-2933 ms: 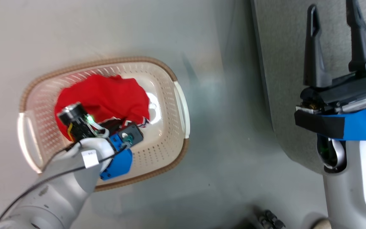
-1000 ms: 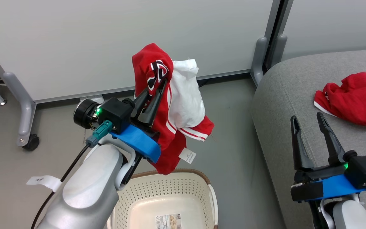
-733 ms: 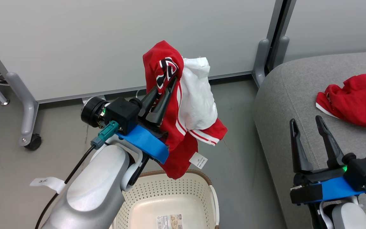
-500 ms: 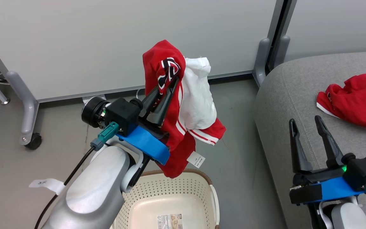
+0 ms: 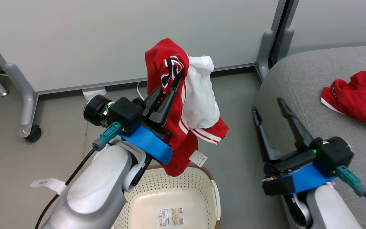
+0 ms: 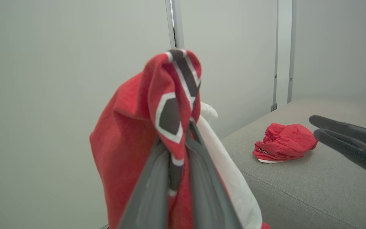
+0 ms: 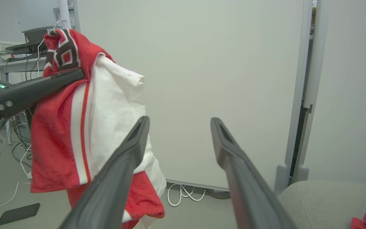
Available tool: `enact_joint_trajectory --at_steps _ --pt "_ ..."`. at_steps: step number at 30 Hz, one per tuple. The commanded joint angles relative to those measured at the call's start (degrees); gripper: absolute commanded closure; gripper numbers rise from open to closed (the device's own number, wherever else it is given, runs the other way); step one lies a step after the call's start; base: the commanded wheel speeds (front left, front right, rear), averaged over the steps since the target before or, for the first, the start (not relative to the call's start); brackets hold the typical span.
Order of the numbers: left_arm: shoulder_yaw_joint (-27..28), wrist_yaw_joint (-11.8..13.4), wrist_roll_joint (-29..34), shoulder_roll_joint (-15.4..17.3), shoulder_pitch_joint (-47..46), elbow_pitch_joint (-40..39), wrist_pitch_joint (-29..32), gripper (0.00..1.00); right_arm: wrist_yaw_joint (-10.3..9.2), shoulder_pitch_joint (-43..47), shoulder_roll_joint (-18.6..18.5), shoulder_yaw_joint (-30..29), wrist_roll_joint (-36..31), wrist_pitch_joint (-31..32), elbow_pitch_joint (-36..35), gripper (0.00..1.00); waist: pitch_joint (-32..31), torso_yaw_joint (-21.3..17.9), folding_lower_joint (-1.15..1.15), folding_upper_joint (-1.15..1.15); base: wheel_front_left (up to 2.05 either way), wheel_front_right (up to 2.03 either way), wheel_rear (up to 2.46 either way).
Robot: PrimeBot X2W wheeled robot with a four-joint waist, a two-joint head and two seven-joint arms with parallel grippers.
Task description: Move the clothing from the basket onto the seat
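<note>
My left gripper (image 5: 174,82) is shut on a red garment of the clothing (image 5: 189,105) with white trim, black-and-white lettering and a small white tag. It holds it up above the basket (image 5: 157,187), whose cream inside shows only a label. The left wrist view has the fabric (image 6: 129,133) draped over the fingers (image 6: 151,190). A second red garment (image 5: 357,95) lies crumpled on the grey seat (image 5: 300,79) at the right. My right gripper (image 5: 267,105) stands open and empty over the seat's left edge, just right of the hanging garment (image 7: 59,127).
White partition panels on grey feet (image 5: 27,92) with a caster (image 5: 33,133) stand behind. A power strip (image 5: 94,93) and white cables (image 7: 183,194) lie along the wall's foot. A dark phone (image 7: 17,213) lies on the floor, with a desk (image 7: 11,54) at far left.
The garment came up out of the basket in my left gripper, and the head camera rose. In the last half second my right gripper swung left toward the hanging garment, still open.
</note>
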Motion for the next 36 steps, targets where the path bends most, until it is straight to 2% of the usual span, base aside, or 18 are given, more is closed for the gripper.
enact_joint_trajectory --at_steps 1,2,8,20,30,32,36 --pt "0.0 0.2 0.0 -0.1 -1.1 -0.3 -0.2 1.00 0.03 -0.9 -0.4 1.0 0.3 -0.2 0.2 0.00 0.2 0.1 -0.01 0.00 0.00 0.00 0.00" --pt "-0.3 0.1 0.1 -0.4 -1.3 -0.2 -0.3 1.00 0.03 -2.5 -0.8 3.6 0.8 -0.2 0.8 0.00 0.6 0.3 -0.01 0.00 0.00 0.00 0.00" --pt "-1.2 -0.2 0.4 -0.9 -2.4 -0.1 -0.5 1.00 0.03 -7.3 -1.2 10.0 1.5 -0.2 3.7 0.00 1.5 0.9 -0.01 0.00 0.00 0.00 0.00" --pt "-4.0 -1.1 1.0 -2.4 -4.0 -0.9 -0.8 1.00 0.03 -17.4 -2.4 16.9 1.9 -0.2 14.4 0.00 3.6 2.7 -0.01 0.00 0.00 0.00 0.00" --pt "-7.6 -1.9 0.5 -3.0 -5.0 -2.3 -0.4 1.00 0.03 -23.6 -3.3 21.6 5.2 -0.2 21.2 0.00 4.3 3.6 -0.01 0.00 0.00 0.00 0.00" --pt "-7.9 -2.0 0.4 -2.9 -5.1 -2.5 -0.4 1.00 0.03 -24.1 -3.1 21.9 5.8 -0.2 21.7 1.00 4.3 3.6 -0.01 0.00 0.00 0.00 0.00" --pt "-8.0 -2.0 0.4 -2.5 -5.5 -2.7 -0.5 1.00 0.03 -24.4 -2.8 22.2 6.7 -0.2 22.0 1.00 4.4 3.5 -0.01 0.00 0.00 0.00 0.00"
